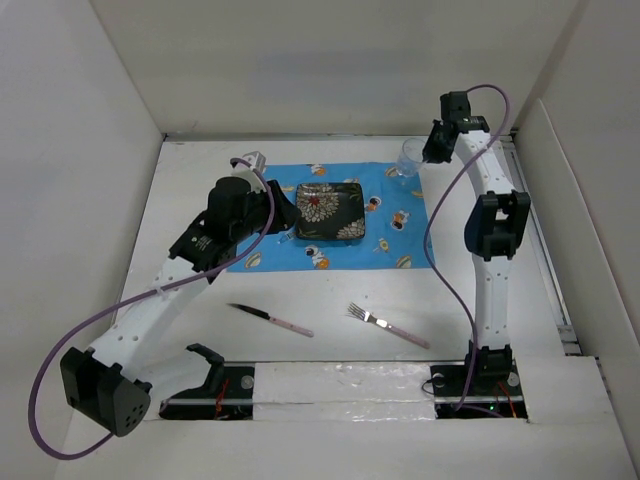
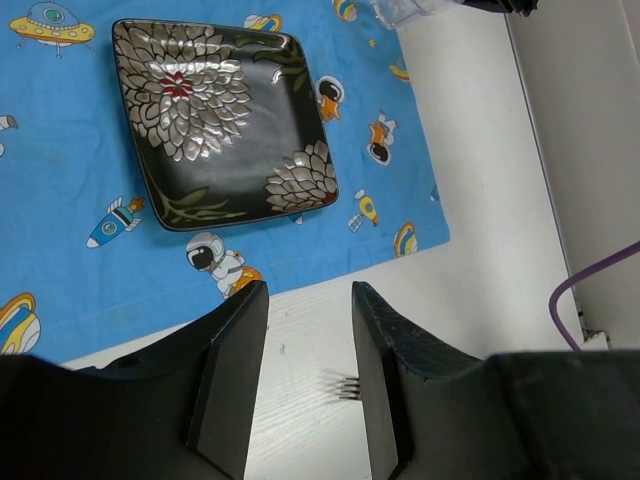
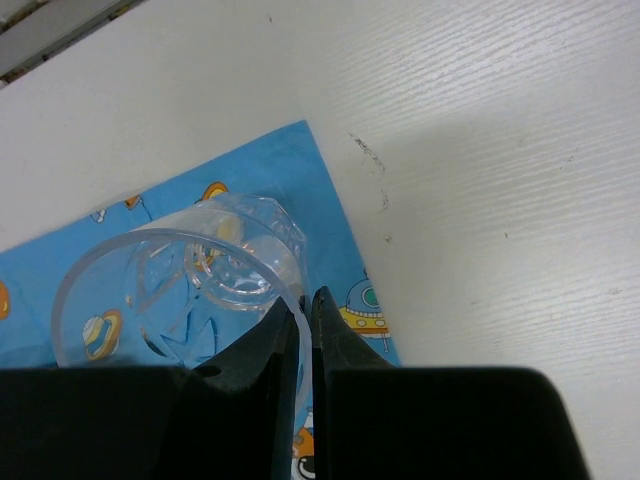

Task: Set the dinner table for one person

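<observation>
Top external: white-walled dinner table (image 1: pixel 330 295); left fingers (image 2: pixel 255 305) apart, empty; right fingers (image 3: pixel 290 328) pinch the glass (image 3: pixel 150 290) rim.

dinner table (image 1: pixel 330 300) under cloth (image 1: pixel 400 205), knife (image 1: pixel 270 319), fork (image 1: pixel 388 326)

In the left wrist view only the tines of the fork (image 2: pixel 343 386) show; the glass (image 2: pixel 402 10), seemingly, is cropped at top.

- A black floral plate (image 2: pixel 220 120) lies on the blue cloth (image 2: pixel 60 250).
- The left gripper (image 2: pixel 310 300) has its jaws apart over the dinner table (image 2: pixel 480 250), with fork tines (image 2: pixel 343 385) showing between them.
- A clear glass (image 2: pixel 400 10) is cut off by the top edge.
</observation>
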Robot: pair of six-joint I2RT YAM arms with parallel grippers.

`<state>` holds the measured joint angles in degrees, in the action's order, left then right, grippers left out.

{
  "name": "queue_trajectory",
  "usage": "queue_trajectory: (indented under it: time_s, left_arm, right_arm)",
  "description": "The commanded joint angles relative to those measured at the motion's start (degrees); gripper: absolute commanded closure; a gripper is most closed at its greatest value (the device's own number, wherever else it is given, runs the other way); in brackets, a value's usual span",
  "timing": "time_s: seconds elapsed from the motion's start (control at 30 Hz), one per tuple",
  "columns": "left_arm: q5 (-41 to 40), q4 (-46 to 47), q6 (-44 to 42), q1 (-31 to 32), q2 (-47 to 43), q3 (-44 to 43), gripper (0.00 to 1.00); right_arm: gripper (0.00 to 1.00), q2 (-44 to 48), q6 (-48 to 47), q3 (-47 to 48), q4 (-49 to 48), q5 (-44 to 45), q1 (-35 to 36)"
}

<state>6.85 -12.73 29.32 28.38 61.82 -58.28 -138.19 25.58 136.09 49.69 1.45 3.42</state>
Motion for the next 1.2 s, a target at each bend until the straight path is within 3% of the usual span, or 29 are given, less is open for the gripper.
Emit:
queue_trajectory:
  time_s: [0.0, 0.33, 0.43, 0.57, 0.67, 0.9, 0.93, 1.0, 1.03, 1.07, 1.1, 1.17]
  left_arm:
    - [0.09, 3.24, -1.81, -0.08, 0.23, -2.36, 0.64]
    - [-0.61, 1.83, -3.57, -0.08, 0.06, -2.19, 0.64]
    - [-0.61, 1.57, -3.57, -0.08, -0.3, -2.01, 0.64]
    - [-0.52, 0.96, -3.57, -0.08, -0.83, -1.75, 0.64]
    - [-0.35, 0.34, -3.13, -0.08, -1.7, -1.48, 0.64]
    - [-1.58, -2.12, -3.57, -0.08, -3.11, -2.97, 0.65]
    - [-2.27, -2.56, -4.61, -0.08, -3.2, -4.2, 0.68]
    - [-3.59, -4.49, -5.76, -0.08, -3.29, -5.78, 0.8]
    - [-4.73, -5.1, -6.2, -0.08, -3.29, -7.44, 0.86]
    - [-5.26, -6.15, -7.16, -0.08, -3.29, -8.24, 0.93]
    - [-5.88, -6.6, -7.52, -0.08, -3.46, -9.03, 1.0]
    - [-8.06, -7.74, -7.96, -0.08, -3.72, -10.79, 1.0]
  right_arm:
    - [1.0, -1.9, -0.71, 4.09, -0.39, 1.97, 1.33]
    - [0.97, -3.49, -0.27, 4.36, 0.32, 3.56, 1.85]
    - [0.91, -2.97, -0.1, 4.1, 0.49, 4.78, 1.85]
    - [0.72, -1.38, 0.17, 3.04, -0.47, 4.79, 2.38]
    - [0.65, 0.72, 0.61, 2.95, -1.44, 2.52, 2.38]
    - [0.63, 7.29, 1.13, 1.55, -3.36, -3.73, 1.33]
    - [0.63, 8.97, 1.22, -0.54, -3.98, -4.35, 1.33]
    - [0.64, 15.45, 1.57, -3.36, -6.96, -5.75, 0.8]
    - [0.72, 18.02, 1.49, -8.16, -8.19, -6.37, 1.41]
    - [0.9, 21.09, 1.4, -11.52, -10.03, -7.77, 1.94]
    - [1.0, 24.25, 1.31, -15.64, -14.32, -8.65, 2.81]
    - [1.0, 34.36, 0.53, -30.35, -20.22, -13.02, 7.01]
